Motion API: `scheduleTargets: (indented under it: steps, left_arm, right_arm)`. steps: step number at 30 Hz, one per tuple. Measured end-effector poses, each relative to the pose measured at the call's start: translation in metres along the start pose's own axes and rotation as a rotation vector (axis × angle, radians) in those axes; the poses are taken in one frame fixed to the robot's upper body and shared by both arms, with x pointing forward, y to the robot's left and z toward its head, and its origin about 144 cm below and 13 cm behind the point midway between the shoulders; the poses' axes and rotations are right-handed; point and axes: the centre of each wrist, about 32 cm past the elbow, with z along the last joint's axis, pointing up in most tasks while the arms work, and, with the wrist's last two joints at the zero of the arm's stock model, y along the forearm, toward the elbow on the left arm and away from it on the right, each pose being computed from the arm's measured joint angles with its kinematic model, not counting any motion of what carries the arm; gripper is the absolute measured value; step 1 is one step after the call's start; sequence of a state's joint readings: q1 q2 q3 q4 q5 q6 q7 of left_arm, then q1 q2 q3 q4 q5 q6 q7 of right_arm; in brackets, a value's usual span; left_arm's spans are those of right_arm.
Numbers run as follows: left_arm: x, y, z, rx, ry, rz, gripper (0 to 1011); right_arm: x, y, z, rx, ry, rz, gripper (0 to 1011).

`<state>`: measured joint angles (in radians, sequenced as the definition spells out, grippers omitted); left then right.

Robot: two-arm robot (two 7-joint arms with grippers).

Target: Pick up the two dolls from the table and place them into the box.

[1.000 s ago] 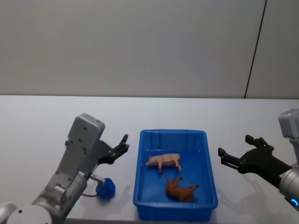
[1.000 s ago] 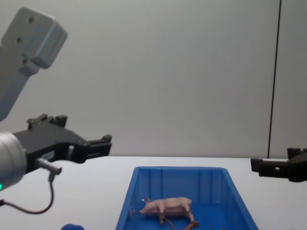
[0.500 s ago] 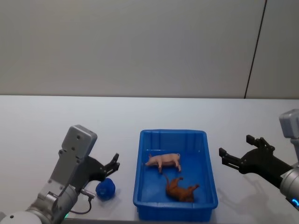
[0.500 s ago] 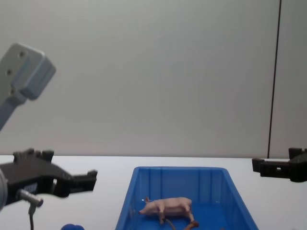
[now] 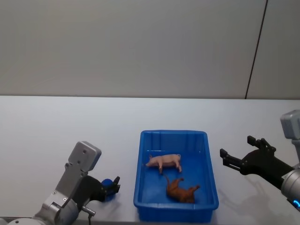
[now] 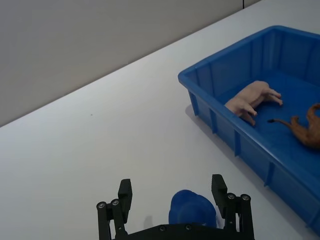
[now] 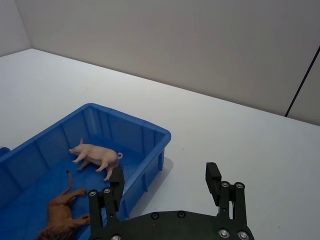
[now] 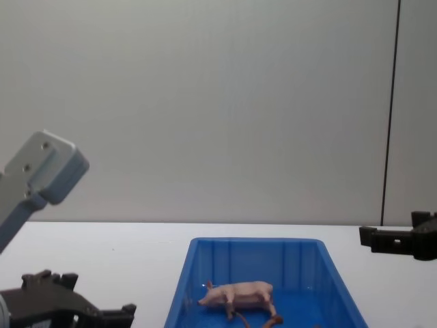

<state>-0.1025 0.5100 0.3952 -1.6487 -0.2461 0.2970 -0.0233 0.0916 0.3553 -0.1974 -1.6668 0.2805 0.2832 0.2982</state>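
Blue doll (image 6: pixel 192 210) on the white worktop (image 5: pixel 56 126), just off the box's (image 5: pixel 206 152) 9 o'clock side, down near its front corner, sitting between the spread fingers (image 6: pixel 123 194) of the left hand (image 6: pixel 172 200); open around it, contact not discernible. Seen from the head as a blue patch (image 5: pixel 107 183) behind the left hand (image 5: pixel 112 186). Pink pig (image 5: pixel 163 161) already inside the box, lying on its side at about 11 o'clock of the floor, snout toward 9 o'clock. Brown animal figure (image 5: pixel 181 189) just beside it toward 5 o'clock. Right hand (image 5: pixel 236 157) held above the worktop off the box's 3 o'clock side, fingers parted, holding nothing.
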Motion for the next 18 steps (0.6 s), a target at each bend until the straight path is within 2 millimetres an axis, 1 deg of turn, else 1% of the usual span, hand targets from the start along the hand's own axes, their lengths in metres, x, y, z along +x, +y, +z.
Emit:
scheduleTargets:
  steps: [10, 18]
  left_arm:
    - [0.002, -0.005, -0.013, 0.02, 0.026, -0.036, 1003]
    - [0.003, -0.008, -0.018, 0.016, 0.049, -0.069, 1003]
  right_arm:
    - [0.0, 0.0, 0.0, 0.0, 0.0, 0.0, 1001]
    - [0.0, 0.0, 0.0, 0.0, 0.0, 0.0, 1001]
